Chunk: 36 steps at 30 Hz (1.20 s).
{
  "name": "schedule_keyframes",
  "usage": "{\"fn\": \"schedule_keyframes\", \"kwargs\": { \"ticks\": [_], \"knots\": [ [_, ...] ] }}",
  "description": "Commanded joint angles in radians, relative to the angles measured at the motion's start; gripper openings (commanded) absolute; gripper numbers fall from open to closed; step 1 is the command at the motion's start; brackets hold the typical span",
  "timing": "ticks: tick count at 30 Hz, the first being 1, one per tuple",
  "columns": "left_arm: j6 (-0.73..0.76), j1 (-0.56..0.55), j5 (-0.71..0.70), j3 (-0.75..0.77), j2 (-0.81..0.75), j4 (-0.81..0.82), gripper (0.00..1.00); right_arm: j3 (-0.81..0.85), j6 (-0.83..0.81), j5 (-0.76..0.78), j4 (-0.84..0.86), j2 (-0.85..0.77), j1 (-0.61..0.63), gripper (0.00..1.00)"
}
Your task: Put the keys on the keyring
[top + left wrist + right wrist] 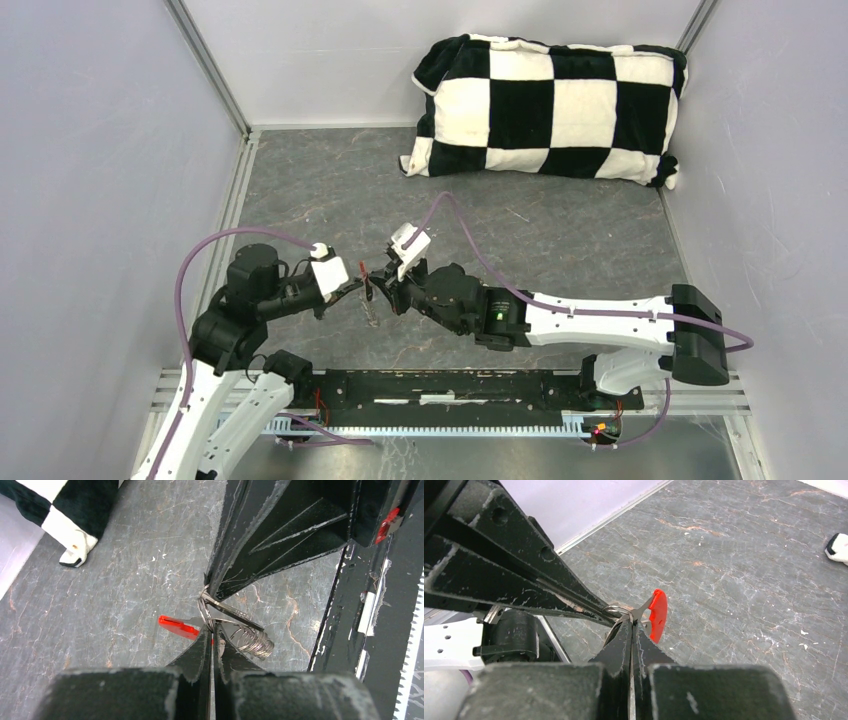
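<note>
Left gripper (pixel 212 636): clamped on keyring (pixel 257 644).
Right gripper (pixel 630 627): clamped on same rings, tip-to-tip.
Room: table (pixel 600 240) all round; pillow (pixel 545 105) at far wall.

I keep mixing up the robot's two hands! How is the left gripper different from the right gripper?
The left gripper rides an arm folded up near its base; the right gripper rides an arm stretched long across the table. The left gripper points right; the right gripper points left. Both are black, shut, and meet tip to tip on the keyring.
</note>
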Motion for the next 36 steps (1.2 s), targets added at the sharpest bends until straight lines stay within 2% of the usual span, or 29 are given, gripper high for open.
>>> {"fn": "schedule_keyframes", "kwargs": {
  "ticks": [1,10,17,23,32,33,36],
  "knots": [
    [0.025,0.000,0.047,0.021,0.011,0.034,0.02,-0.047,-0.026,-0.015,0.086,-0.060,-0.010,0.00],
    [0.038,0.000,0.060,0.003,-0.021,0.063,0.02,-0.084,0.029,-0.037,0.084,-0.079,-0.028,0.00],
    [0.056,-0.001,0.112,-0.016,-0.077,0.124,0.02,-0.150,0.117,-0.187,0.166,-0.102,-0.096,0.00],
    [0.103,0.000,0.155,-0.020,-0.092,0.134,0.02,-0.172,0.126,-0.286,0.222,-0.112,-0.118,0.01],
    [0.091,-0.001,0.102,-0.013,-0.040,0.093,0.02,-0.222,0.123,-0.285,0.248,-0.163,-0.131,0.00],
    [0.089,-0.001,0.096,-0.012,-0.026,0.086,0.04,-0.219,0.120,-0.287,0.243,-0.163,-0.131,0.00],
    [0.072,-0.001,0.089,-0.005,0.013,0.055,0.16,-0.211,0.108,-0.293,0.238,-0.165,-0.133,0.00]
  ]
}}
